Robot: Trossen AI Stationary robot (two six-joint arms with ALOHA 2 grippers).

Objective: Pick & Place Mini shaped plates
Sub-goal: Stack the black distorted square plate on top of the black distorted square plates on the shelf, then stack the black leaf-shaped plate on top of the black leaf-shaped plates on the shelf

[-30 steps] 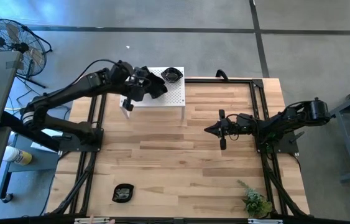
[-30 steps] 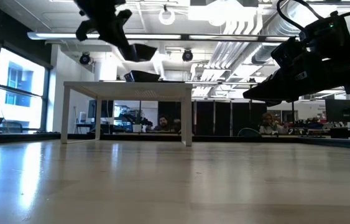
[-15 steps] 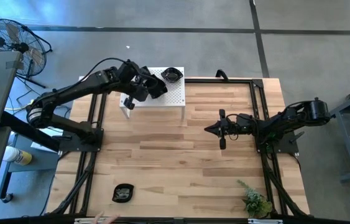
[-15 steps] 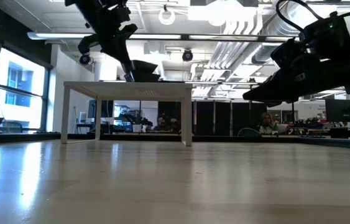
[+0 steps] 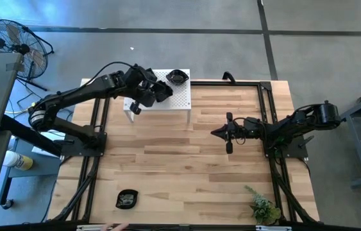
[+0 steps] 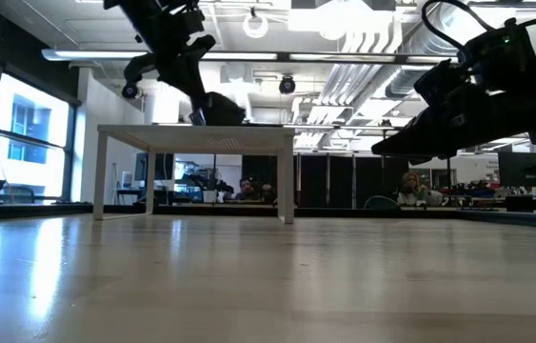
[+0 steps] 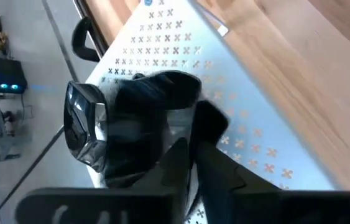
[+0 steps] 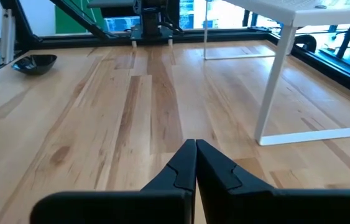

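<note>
A glossy black mini plate (image 7: pixel 153 102) sits on the white perforated platform (image 5: pixel 179 99) at the table's far left, with my left gripper (image 5: pixel 156 92) shut on it. In the low view this plate (image 6: pixel 222 108) rests on the platform top under the gripper. Another black plate (image 5: pixel 177 77) stands at the platform's far right corner, and shows beyond the first in the left wrist view (image 7: pixel 81 121). A third plate (image 5: pixel 127 199) lies on the wood near the table's front left. My right gripper (image 5: pixel 222 133) hangs shut above the table's right middle, touching nothing. My left gripper has the plate by its rim (image 7: pixel 193 102) on the side toward the arm. One finger (image 7: pixel 212 121) lies outside the rim; the other is lost against the black dish. The fingers slant down from the table's left. The plate's underside rests on the platform.
The platform stands on thin white legs (image 8: pixel 274 81) with open room beneath. A small green plant (image 5: pixel 263 208) sits at the near right corner. Black frame rails (image 5: pixel 267 102) run along the table's sides. Bare wood lies between the platform and my right gripper.
My left gripper has gone down and a little toward the platform's far right corner with the plate. The plate, held tilted above the platform a second ago, now rests on the platform top.
</note>
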